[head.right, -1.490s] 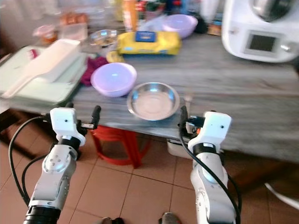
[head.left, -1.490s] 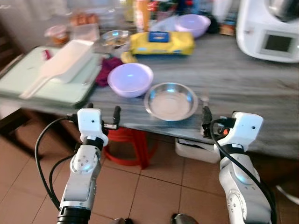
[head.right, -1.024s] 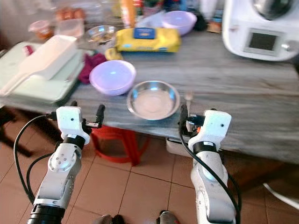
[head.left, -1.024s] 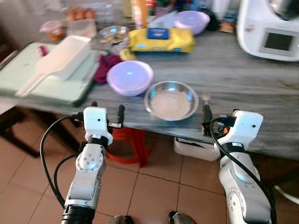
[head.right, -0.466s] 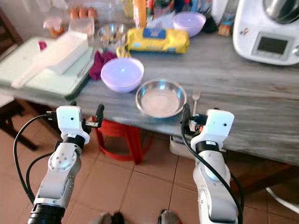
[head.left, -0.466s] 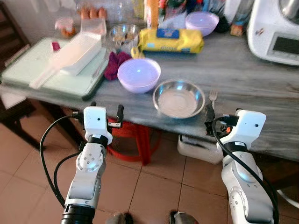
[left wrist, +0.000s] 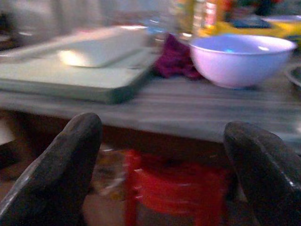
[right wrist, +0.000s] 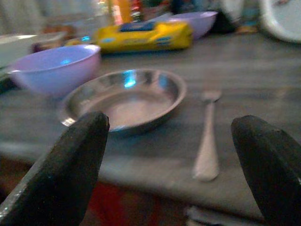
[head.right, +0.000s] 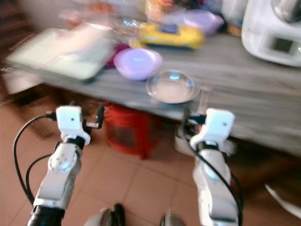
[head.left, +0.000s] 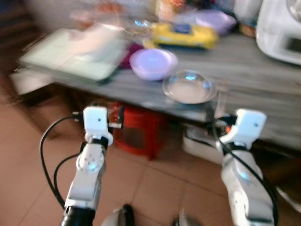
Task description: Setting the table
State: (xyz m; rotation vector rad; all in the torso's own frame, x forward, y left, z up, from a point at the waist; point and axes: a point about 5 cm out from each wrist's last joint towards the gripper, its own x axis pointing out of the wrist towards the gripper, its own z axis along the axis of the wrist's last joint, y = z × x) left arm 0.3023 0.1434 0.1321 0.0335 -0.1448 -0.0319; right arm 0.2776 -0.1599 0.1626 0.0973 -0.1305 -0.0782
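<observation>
You see the left end effector (left wrist: 160, 174) spread wide, its two rounded black fingers (left wrist: 56, 174) well apart and holding nothing; it hangs in front of the counter's (head.left: 249, 84) near edge, touching nothing. The right end effector (right wrist: 169, 174) is likewise wide open and empty, level with the counter's near edge and pointed at the steel bowl (right wrist: 123, 100) and fork (right wrist: 206, 141).

The steel bowl is shallow, round and shiny, and sits close to the near edge. Just beside it, toward the counter's right end, the metal fork lies flat, its handle toward the near edge, apart from the bowl. On the bowl's other side stands a lilac bowl (left wrist: 240, 59), smooth, matte and deeper, near but not touching the steel one.

The counter top is grey with a streaked grain. To the left of the lilac bowl lies a crumpled dark red cloth (left wrist: 175, 59). Toward the left end rests a pale green tray (left wrist: 80, 80) carrying a long white scoop-shaped dish (left wrist: 101, 47). Along the far edge you find a yellow soft packet (right wrist: 143, 35) with a blue label, and a second lilac bowl (right wrist: 193, 21) behind it. A white kitchen appliance (head.right: 275, 33) occupies the far right corner.

Under the counter stands a red plastic stool (head.left: 138, 134) on a floor of brown tiles (head.left: 160, 188). The head views are blurred by motion, so finer detail at the far edge cannot be made out.
</observation>
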